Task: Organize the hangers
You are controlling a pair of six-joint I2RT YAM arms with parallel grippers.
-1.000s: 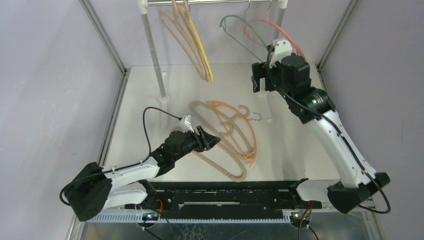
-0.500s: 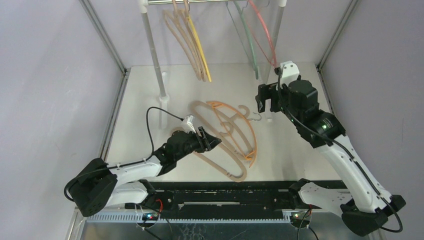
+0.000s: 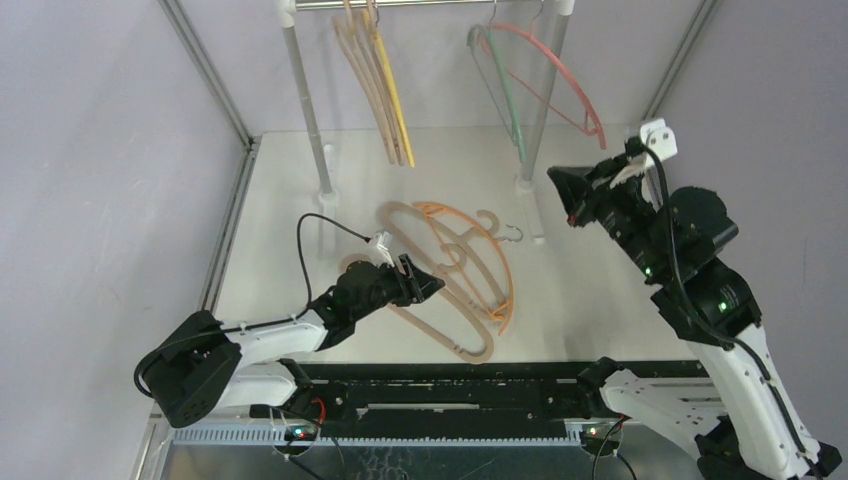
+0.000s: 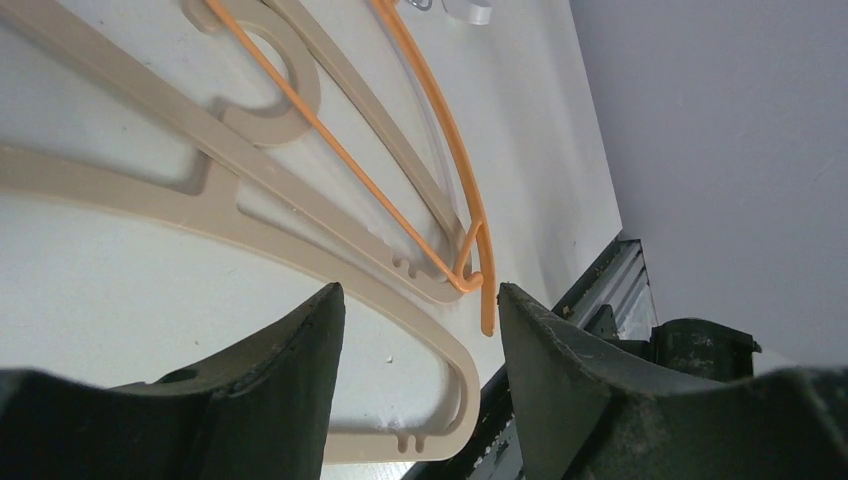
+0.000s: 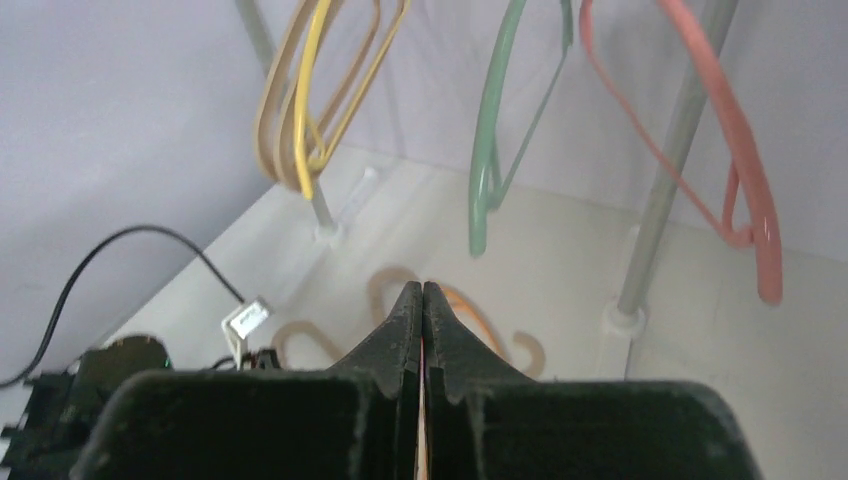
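Observation:
Two beige hangers [image 3: 440,290] and a thin orange hanger [image 3: 503,275] lie overlapped on the table. My left gripper [image 3: 428,285] stands open at their left side; in the left wrist view the rounded end of a beige hanger [image 4: 440,340] lies on the table between its fingertips [image 4: 418,292], untouched, with the orange hanger [image 4: 450,140] just beyond. On the rail hang beige hangers [image 3: 365,80], a yellow hanger [image 3: 393,90], a green hanger [image 3: 508,95] and a pink hanger [image 3: 565,80]. My right gripper [image 3: 562,190] is shut and empty, right of the rail's post, pointing level.
The rail frame's left post [image 3: 308,110] and right post [image 3: 538,125] stand on white feet on the table. A black cable [image 3: 305,250] loops by the left wrist. A black track [image 3: 450,385] runs along the near edge. Metal frame bars [image 3: 215,85] flank the table.
My right arm has drawn back to the right, away from the rail, and its jaws have shut. The green and pink hangers swing on the rail. The left arm has barely moved.

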